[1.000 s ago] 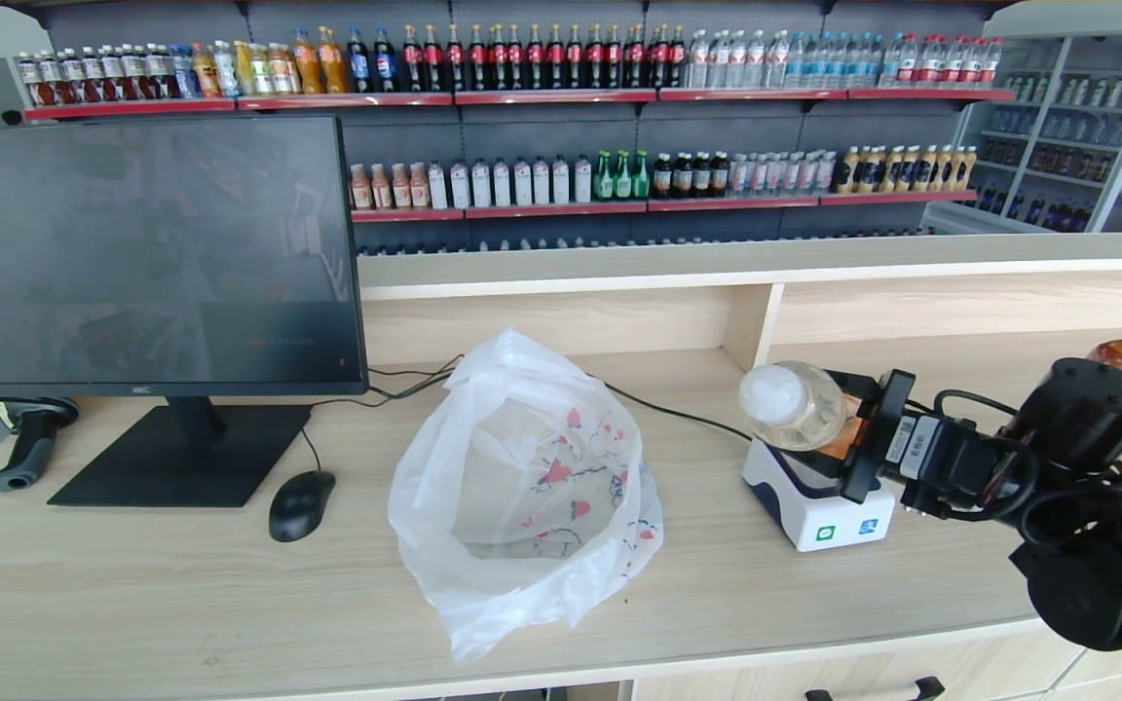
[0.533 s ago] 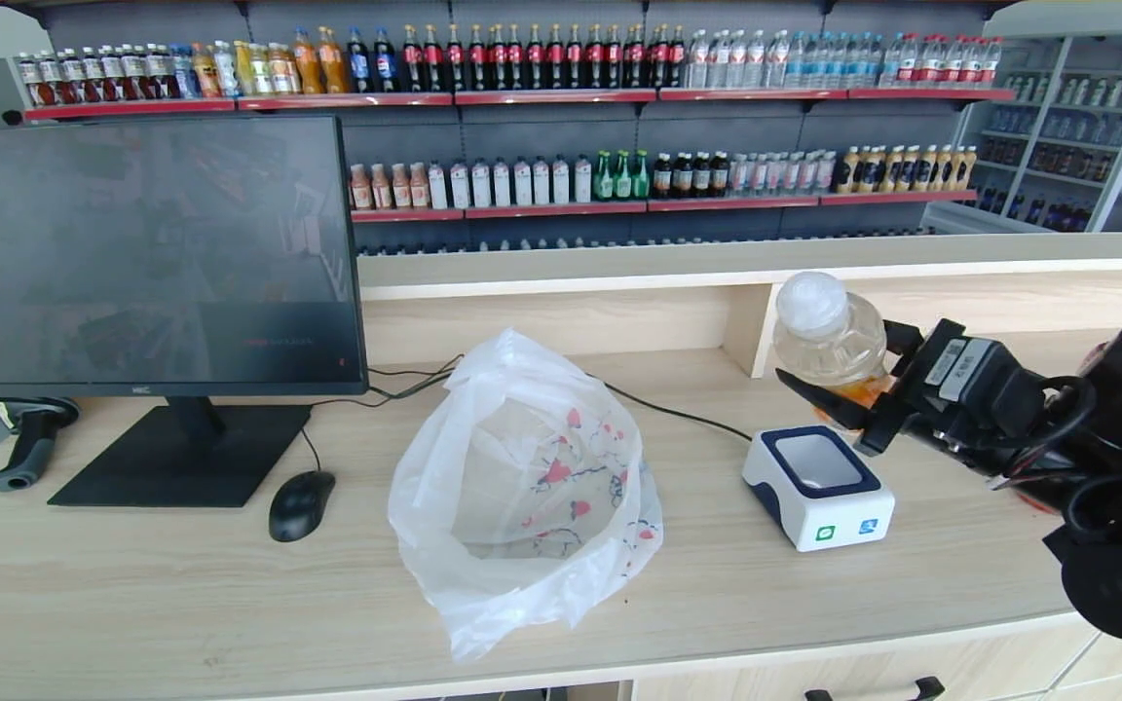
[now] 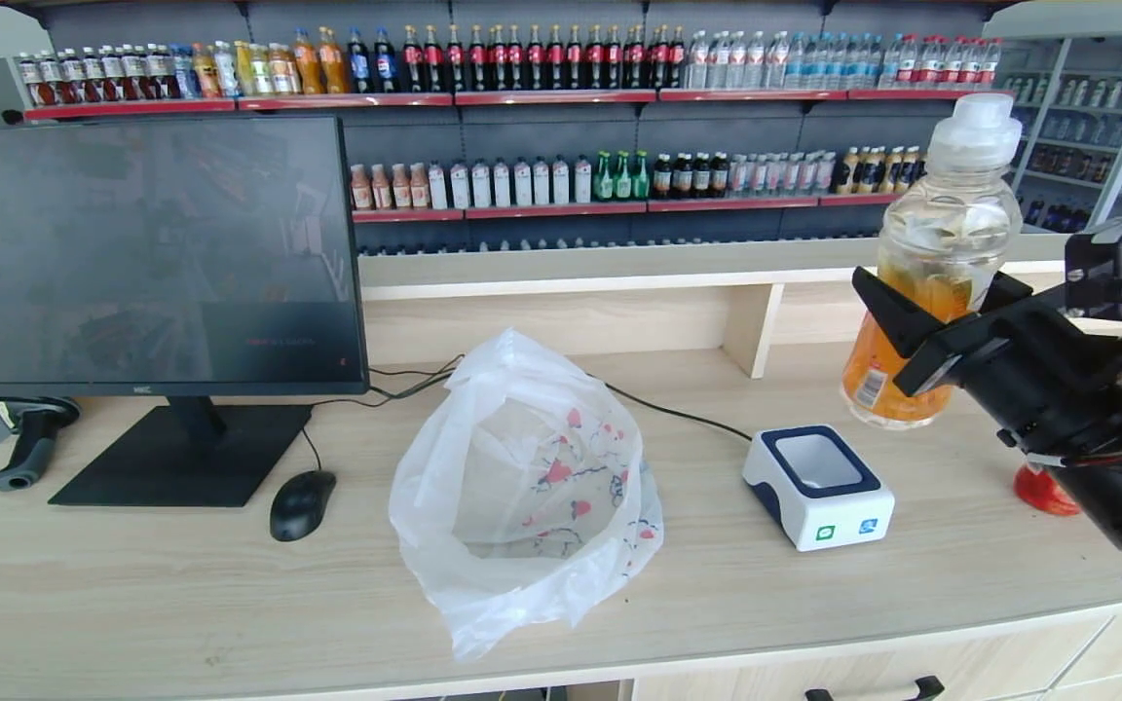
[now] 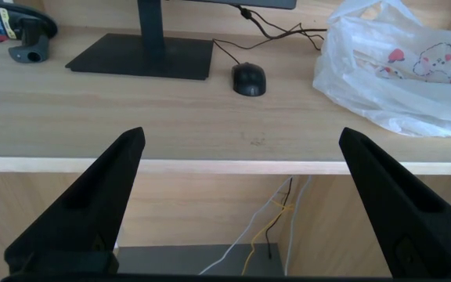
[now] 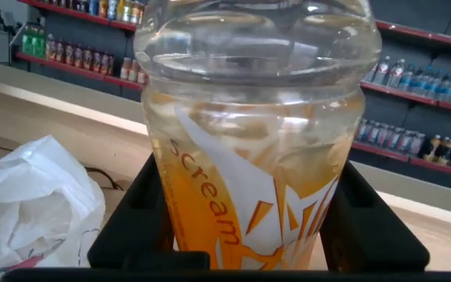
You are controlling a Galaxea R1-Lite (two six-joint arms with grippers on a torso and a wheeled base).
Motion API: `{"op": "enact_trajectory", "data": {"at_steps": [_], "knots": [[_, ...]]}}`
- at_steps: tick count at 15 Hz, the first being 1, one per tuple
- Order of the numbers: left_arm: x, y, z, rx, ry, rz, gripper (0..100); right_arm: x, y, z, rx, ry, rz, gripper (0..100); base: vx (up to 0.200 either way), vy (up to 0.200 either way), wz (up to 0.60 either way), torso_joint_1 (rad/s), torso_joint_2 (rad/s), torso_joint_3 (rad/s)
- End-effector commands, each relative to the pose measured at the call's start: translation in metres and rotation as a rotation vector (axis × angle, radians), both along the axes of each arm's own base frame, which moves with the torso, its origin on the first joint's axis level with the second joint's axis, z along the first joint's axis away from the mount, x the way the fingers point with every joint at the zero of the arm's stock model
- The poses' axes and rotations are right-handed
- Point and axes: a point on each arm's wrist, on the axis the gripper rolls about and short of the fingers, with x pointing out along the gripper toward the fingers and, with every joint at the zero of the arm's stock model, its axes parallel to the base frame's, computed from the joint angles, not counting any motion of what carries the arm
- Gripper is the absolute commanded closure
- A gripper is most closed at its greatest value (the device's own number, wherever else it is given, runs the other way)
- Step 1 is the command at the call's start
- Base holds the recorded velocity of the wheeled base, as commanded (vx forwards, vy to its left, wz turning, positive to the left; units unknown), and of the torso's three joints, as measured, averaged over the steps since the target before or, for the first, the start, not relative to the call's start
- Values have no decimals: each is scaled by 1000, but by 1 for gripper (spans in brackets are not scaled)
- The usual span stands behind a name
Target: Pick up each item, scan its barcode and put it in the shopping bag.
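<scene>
Swung way up since a second ago: the right gripper (image 3: 941,313) is now pinching the orange drink bottle (image 3: 946,234) upright, high over the counter (image 3: 181,584), instead of tipping it over the scanner. Left gripper (image 4: 241,137) hangs low in front of the counter edge, fingers spread wide. On the counter, the monitor (image 3: 147,253) is far left, the shopping bag (image 3: 522,487) is in the middle, the scanner (image 3: 817,484) is just right of the bag, and the mouse (image 3: 301,503) is left of the bag.
</scene>
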Motion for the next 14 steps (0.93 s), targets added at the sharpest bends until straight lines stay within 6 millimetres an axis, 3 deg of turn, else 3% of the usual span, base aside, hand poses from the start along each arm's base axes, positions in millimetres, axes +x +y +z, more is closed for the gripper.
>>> {"op": "enact_trajectory", "data": {"at_steps": [1, 8, 11, 14], "knots": [[0, 0, 0, 0, 0, 0, 0, -4, 3, 10, 66, -21, 23, 100, 0, 0, 0, 0, 0, 0], [0, 0, 0, 0, 1, 0, 0, -4, 15, 14, 231, 13, 64, 100, 0, 0, 0, 0, 0, 0], [0, 0, 0, -2, 1, 0, 0, 1, 16, 11, 244, 30, 69, 100, -200, 0, 0, 7, 7, 5], [0, 0, 0, -3, 0, 0, 0, -1, 16, 6, 237, 51, 70, 100, 0, 0, 0, 0, 0, 0]]}}
